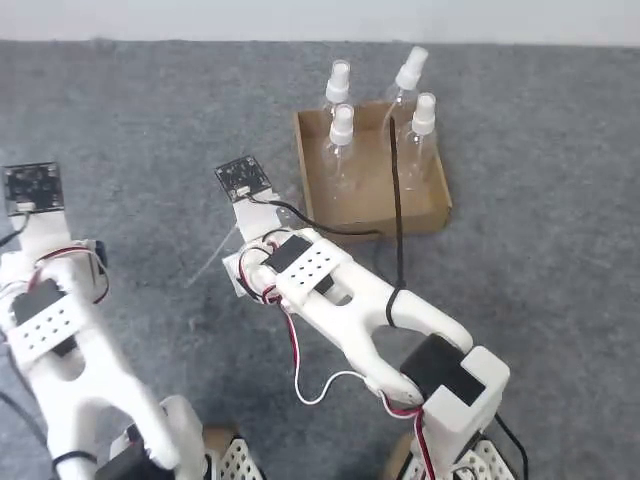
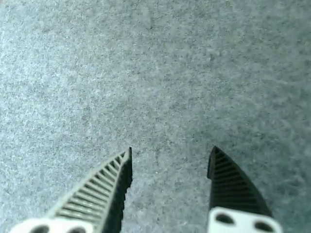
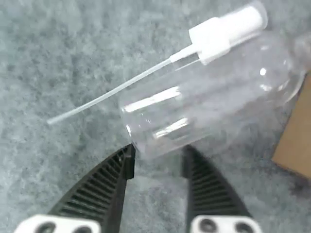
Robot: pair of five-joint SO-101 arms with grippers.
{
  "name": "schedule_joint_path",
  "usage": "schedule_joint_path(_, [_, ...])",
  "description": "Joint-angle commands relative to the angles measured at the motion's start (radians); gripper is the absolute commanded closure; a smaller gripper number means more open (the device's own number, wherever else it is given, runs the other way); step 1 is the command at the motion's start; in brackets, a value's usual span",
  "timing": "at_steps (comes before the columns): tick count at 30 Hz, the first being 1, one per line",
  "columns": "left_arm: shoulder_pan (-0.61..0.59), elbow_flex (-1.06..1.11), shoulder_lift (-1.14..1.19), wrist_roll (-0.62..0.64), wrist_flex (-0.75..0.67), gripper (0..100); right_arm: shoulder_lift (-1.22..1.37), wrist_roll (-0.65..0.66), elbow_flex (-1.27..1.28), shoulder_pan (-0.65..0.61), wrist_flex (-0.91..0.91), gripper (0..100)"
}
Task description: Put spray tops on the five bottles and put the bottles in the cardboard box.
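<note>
The right gripper (image 3: 156, 153) is closing, its 2 ribbed black jaws less far apart than the width of the clear plastic bottle (image 3: 209, 97) lying on its side straight ahead of them. The bottle's flat base sits right at the fingertips; I cannot tell whether either jaw touches it. Its long axis runs away from the hand at a slant, base nearest and neck farthest, pointing toward the corner of the brown cardboard box (image 3: 296, 141) just beyond.

A white spray top (image 3: 223, 31) lies loose along the far side of the bottle, not screwed on. Its head is up by the neck end, and its thin dip tube (image 3: 107, 97) trails back outside the bottle, roughly parallel to it, toward the hand. This looks like bottle 5, still uncapped and outside the box.

In the high view the box (image 1: 440, 215) stands just past the right arm's wrist, with 4 capped clear bottles (image 1: 342, 135) upright in it, as far as that view shows.

The left gripper (image 2: 170, 160) is released, jaws well apart, with bare grey felt-like table cover (image 2: 146, 58) ahead of it. The right arm is much the nearer to the lying bottle. Since the jaws meet the bottle end-on, a grasp across its body would probably need the hand turned or moved along it.
</note>
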Motion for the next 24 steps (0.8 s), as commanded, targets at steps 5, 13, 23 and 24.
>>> schedule_joint_path(5, [-0.003, -0.045, -0.006, -0.006, -0.021, 77, -0.058, -0.012, -0.046, -0.004, -0.031, 83.2])
schedule_joint_path(13, [-0.005, -0.177, 0.035, -0.044, 0.051, 77, -0.165, -0.089, -0.049, -0.012, -0.056, 73.6])
schedule_joint_path(23, [-0.032, -0.613, 0.390, -0.048, 0.307, 77, -0.104, -0.451, -0.055, -0.007, -0.248, 73.5])
schedule_joint_path(24, [-0.032, -0.619, 0.404, -0.048, 0.307, 77, -0.081, -0.454, -0.066, -0.007, -0.254, 73.5])
